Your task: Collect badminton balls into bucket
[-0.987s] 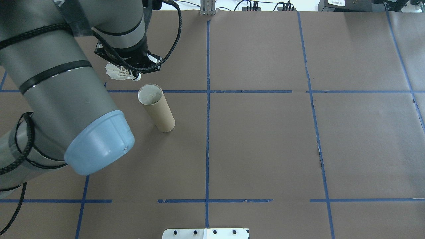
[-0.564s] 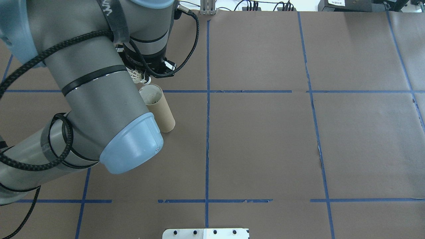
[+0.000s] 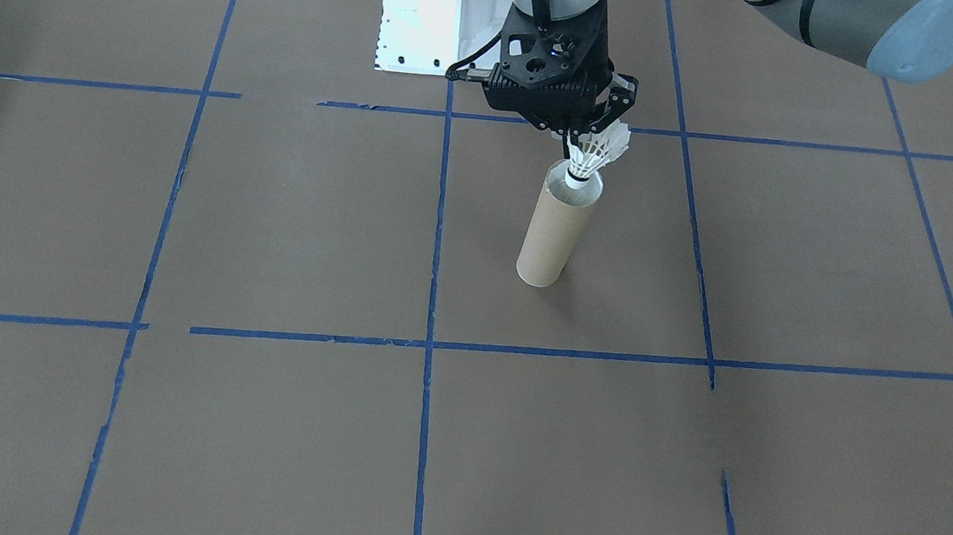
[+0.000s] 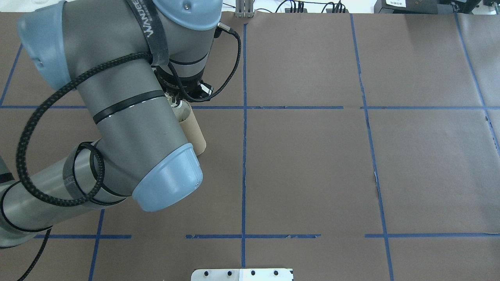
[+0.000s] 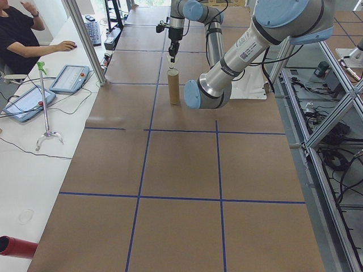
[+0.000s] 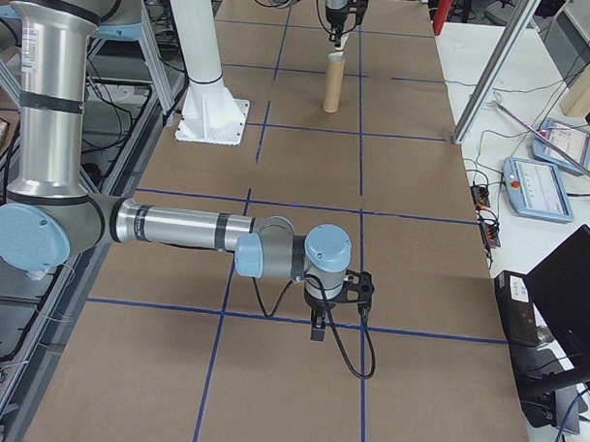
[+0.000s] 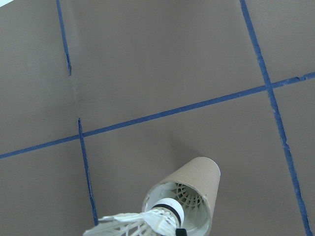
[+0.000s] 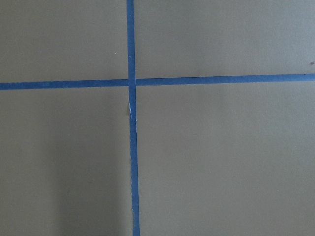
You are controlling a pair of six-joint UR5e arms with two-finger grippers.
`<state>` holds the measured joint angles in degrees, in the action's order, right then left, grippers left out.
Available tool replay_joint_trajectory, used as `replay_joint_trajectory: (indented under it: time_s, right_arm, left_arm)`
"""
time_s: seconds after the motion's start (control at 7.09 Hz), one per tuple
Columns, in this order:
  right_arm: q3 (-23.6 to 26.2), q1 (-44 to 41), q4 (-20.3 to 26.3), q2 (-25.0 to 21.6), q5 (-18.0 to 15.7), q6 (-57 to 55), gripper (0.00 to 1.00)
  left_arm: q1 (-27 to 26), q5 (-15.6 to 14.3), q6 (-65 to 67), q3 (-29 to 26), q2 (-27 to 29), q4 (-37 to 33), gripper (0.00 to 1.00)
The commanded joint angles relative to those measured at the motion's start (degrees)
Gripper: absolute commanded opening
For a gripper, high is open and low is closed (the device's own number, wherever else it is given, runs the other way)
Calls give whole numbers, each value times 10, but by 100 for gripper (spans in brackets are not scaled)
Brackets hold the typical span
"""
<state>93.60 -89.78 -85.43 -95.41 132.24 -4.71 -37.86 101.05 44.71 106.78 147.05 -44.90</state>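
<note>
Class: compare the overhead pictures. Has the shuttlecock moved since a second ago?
Yes. The shuttlecock, held in the left tool, moved rightward from beside the cardboard tube to over its open mouth.

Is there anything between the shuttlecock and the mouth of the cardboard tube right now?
Nothing visible blocks it. The shuttlecock, held cork-down by the left gripper, hangs right over the tube's open mouth. Another shuttlecock already sits inside, lower down.

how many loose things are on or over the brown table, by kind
white feathered shuttlecock: 2, one held by the left gripper over the tube mouth, one already inside it
tall tan cardboard tube: 1, upright
total: 3
</note>
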Motion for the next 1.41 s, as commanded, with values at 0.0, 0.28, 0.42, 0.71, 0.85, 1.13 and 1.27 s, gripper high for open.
replay_joint_trajectory:
  time_s: [0.0, 0.28, 0.42, 0.71, 0.85, 1.13, 1.27]
  right_arm:
    - [0, 0, 0, 1, 0, 0, 100]
    - [0, 0, 0, 0, 0, 0, 100]
    - [0, 0, 0, 1, 0, 0, 100]
    - [0, 0, 0, 0, 0, 0, 100]
    - [0, 0, 0, 1, 0, 1, 100]
    - [0, 0, 0, 1, 0, 0, 100]
    - [-1, 0, 0, 1, 0, 1, 100]
  left_arm:
    - [1, 0, 0, -8, -2, -2, 42]
    - [2, 0, -1, -3, -9, -16, 100]
    - [2, 1, 0, 2, -9, -19, 100]
    - [1, 2, 0, 59, -32, -25, 100]
    - [-1, 2, 0, 102, -74, -58, 100]
    - [-21, 6, -16, 112, -109, -107, 100]
    - [-45, 10, -53, 110, -128, -133, 100]
